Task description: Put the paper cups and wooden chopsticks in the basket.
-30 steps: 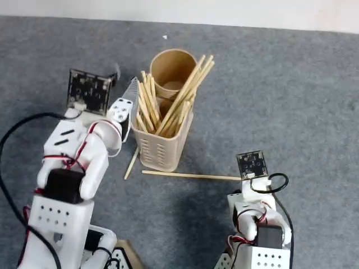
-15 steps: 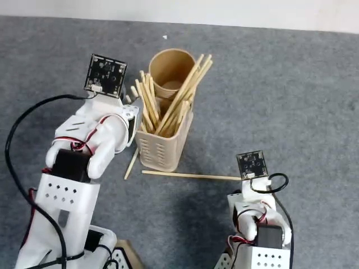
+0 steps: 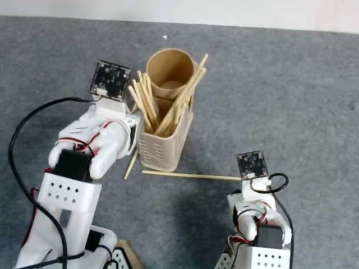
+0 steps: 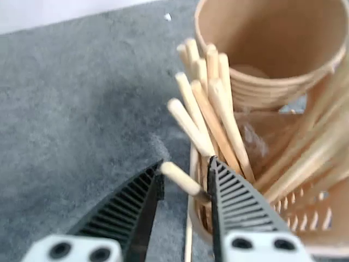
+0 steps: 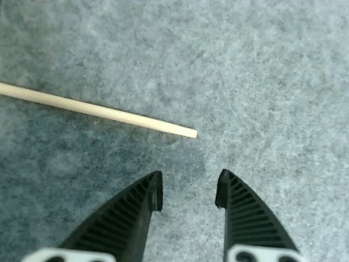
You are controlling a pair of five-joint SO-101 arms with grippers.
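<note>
A beige slotted basket (image 3: 162, 148) holds a brown paper cup (image 3: 171, 70) and several wooden chopsticks (image 3: 147, 103) that lean out of it. My left gripper (image 4: 185, 165) is open at the basket's left rim, and the end of one leaning chopstick (image 4: 180, 178) lies between its fingers. One long chopstick (image 3: 190, 176) lies flat on the carpet right of the basket. My right gripper (image 5: 188, 180) stands open just short of the tip of that long chopstick (image 5: 98, 111), with nothing between its fingers. A shorter chopstick (image 3: 132, 163) lies by the basket's left foot.
Grey carpet (image 3: 291, 95) covers the whole work area, with open floor to the right of and behind the basket. The left arm (image 3: 95, 145) crowds the basket's left side. The right arm's base (image 3: 258, 235) sits at the near right.
The left arm swung right and forward until its gripper reached the leaning chopsticks at the basket's left rim. The chopstick bundle shifted slightly. The right arm and the long chopstick stayed still.
</note>
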